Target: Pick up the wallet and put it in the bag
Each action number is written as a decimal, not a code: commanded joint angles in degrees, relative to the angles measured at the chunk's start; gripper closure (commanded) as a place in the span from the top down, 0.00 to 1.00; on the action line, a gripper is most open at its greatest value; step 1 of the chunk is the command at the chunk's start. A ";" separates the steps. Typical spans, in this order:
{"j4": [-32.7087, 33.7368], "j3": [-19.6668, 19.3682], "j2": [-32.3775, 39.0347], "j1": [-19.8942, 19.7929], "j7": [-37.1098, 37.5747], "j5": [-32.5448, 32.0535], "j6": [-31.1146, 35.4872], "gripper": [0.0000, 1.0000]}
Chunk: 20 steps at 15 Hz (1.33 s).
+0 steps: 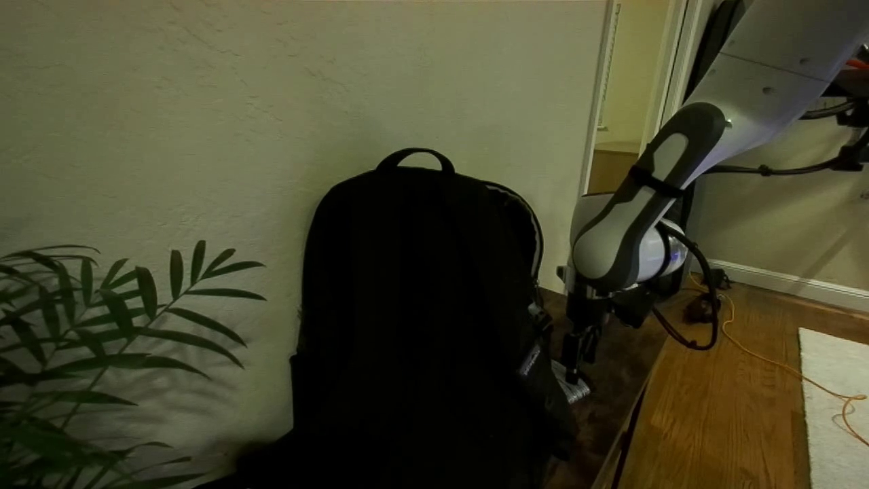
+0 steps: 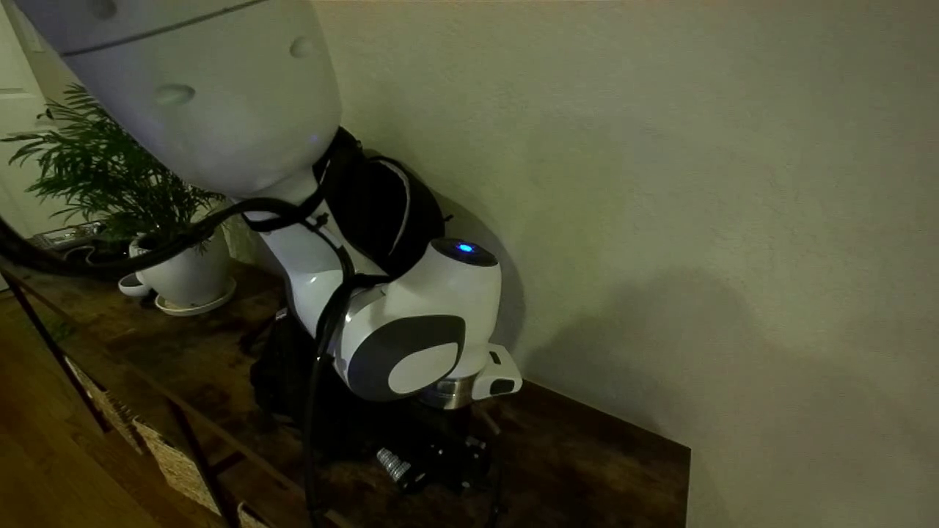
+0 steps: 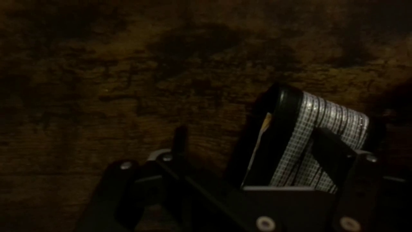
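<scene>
With 12 at the top of the wrist view, you've first, from 9 o'c, one finger (image 3: 179, 141) of your pincer (image 3: 249, 131), w/ desk (image 3: 112, 96) showing behind it. The pincer's released: fingers spread wide, nothing clamped b/w them. Then, mostly 3-ward of the gap's middle, comes the wallet (image 3: 302, 135), on the desk by the look of it, dark open edge w/ a sliver of card or paper (image 3: 266, 123) facing approx 9–10 o'c, silvery banded face beyond. Your 3 o'c finger (image 3: 331, 151) crosses in front of that face; can't tell if they touch. Visible sides run approx 1 to 7 o'c; pincer hides the lower end, so no call on true long axis.

That offset is what your next move turns on: prob. shift toward 3 o'c till the fingers straddle the wallet, then close. Closing from here, you'd risk the 3 o'c finger skidding on the face or shoving the wallet to 9.

In an exterior view, L to R: the bag (image 1: 414, 305), upright, then the wallet showing just beside its lower flank, approx 4 o'c from the bag's middle. Zip (image 1: 531, 212) looks part open at the bag's 1–2 o'c, likely your way in after the grasp.
</scene>
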 commanded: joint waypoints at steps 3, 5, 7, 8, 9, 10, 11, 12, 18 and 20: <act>-0.48 2.04 -0.60 -1.89 1.12 1.17 -0.55 0.54; -0.13 2.92 -0.43 -2.39 0.66 1.67 -1.02 0.41; 0.16 3.70 -0.06 -3.00 0.31 2.03 -1.35 0.28; 0.29 4.00 0.10 -3.28 0.16 2.13 -1.42 0.25; 0.51 4.10 0.24 -3.64 0.07 2.18 -1.48 0.16; 0.67 4.36 0.30 -4.15 -0.21 2.29 -1.68 0.10; 0.73 4.47 0.33 -4.49 -0.25 2.34 -1.62 0.05; 0.73 4.90 0.24 -5.15 -0.66 2.52 -1.69 0.03; -0.67 7.39 -1.35 -8.23 -2.55 3.75 -0.68 0.03; -1.78 6.94 -2.67 -7.75 -2.28 3.22 -0.17 0.31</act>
